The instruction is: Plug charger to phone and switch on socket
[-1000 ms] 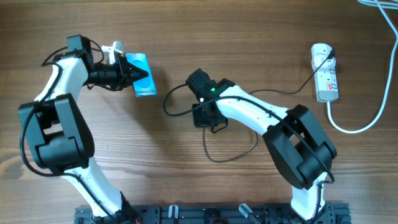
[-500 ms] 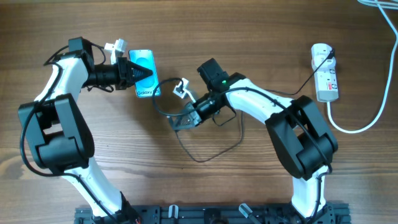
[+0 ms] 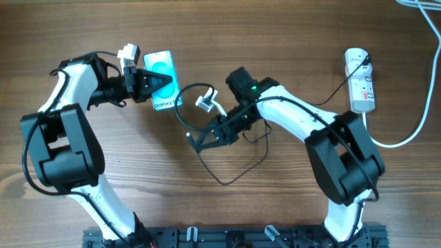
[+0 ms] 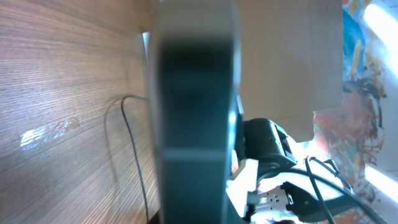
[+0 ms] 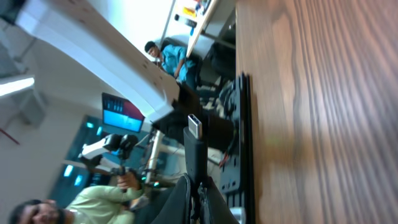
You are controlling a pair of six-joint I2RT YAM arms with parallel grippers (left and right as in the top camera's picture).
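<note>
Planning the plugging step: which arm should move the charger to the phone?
Right. The right jaws hold the charger, plug tip free; the left jaws are holding the phone.

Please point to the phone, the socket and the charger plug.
phone (image 3: 158, 63), overhead view, upper part of the blue screen.
socket (image 3: 362, 93), overhead view, middle of the white body.
charger plug (image 5: 194, 126), right wrist view, metal tip.

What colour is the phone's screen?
The phone screen is cyan-blue, clearest in the overhead view.
</note>
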